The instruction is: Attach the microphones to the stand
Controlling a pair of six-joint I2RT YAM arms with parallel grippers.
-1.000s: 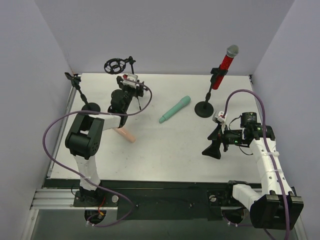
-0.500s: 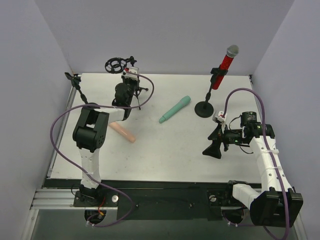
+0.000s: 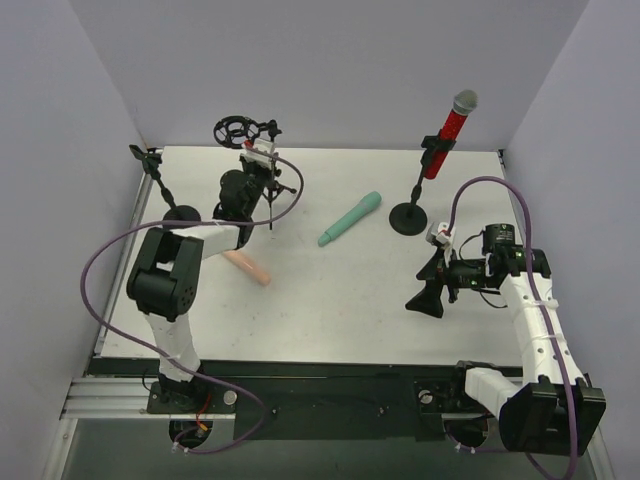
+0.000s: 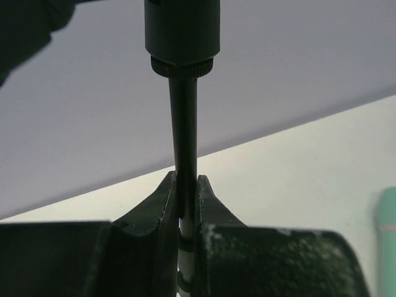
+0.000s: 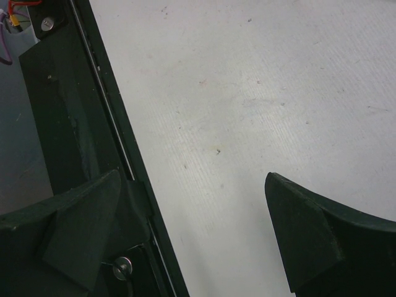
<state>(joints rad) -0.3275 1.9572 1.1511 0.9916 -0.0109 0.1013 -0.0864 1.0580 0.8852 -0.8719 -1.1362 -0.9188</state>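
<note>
At the back left stands a black tripod stand (image 3: 240,131) with a ring mount on top. My left gripper (image 3: 265,172) is shut on its thin black pole (image 4: 184,133), the jaws pressed against both sides of it in the left wrist view (image 4: 184,179). The glittery red microphone (image 3: 452,124) sits upright in the clip of a round-based stand (image 3: 408,218) at the back right. The mint-green microphone (image 3: 350,218) lies flat mid-table; its edge shows in the left wrist view (image 4: 387,241). The peach-pink microphone (image 3: 248,267) lies partly under my left arm. My right gripper (image 3: 425,300) is open over bare table (image 5: 192,179).
A third stand (image 3: 152,168) with a round base (image 3: 181,213) is at the far left by the wall. Walls close the table on three sides. A black rail (image 5: 108,124) runs along the table's near edge by my right gripper.
My left gripper has closed from wide open onto the tripod stand's pole, and the stand's ring mount has shifted slightly right. The right arm has not moved.
</note>
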